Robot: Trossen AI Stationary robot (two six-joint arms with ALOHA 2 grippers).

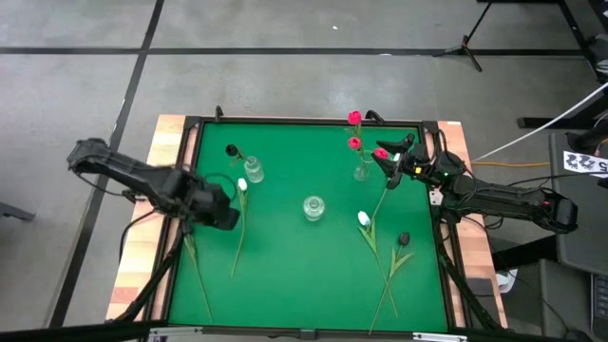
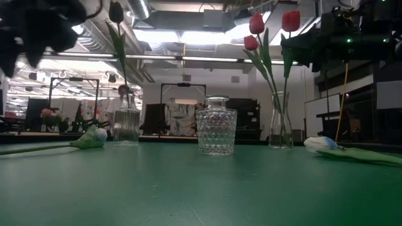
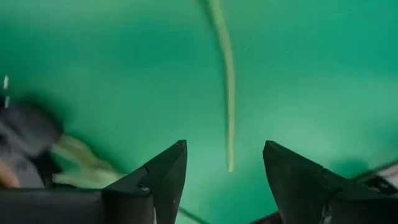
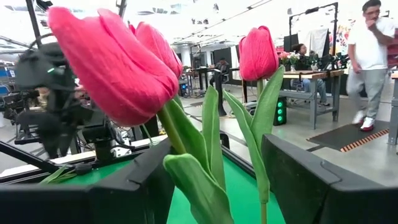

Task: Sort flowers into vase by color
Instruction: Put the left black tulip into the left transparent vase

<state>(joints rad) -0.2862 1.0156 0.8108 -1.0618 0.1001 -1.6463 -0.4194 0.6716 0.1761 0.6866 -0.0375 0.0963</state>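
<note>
Three red tulips concern the right gripper [image 1: 388, 158]: none clamped between its open jaws, all three in the tall vase [image 1: 362, 171] alongside. Left gripper [image 3: 225, 180] spread wide over a lying stem [image 3: 227, 87]. One dark tulip [image 1: 231, 151] vased; several still lying on the green mat [image 1: 285, 275], middle vase [image 1: 313, 207] empty.

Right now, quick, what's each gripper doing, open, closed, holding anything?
Left gripper: open, empty, over a green stem on the mat.
Right gripper: part open around a red tulip in the right vase.
</note>
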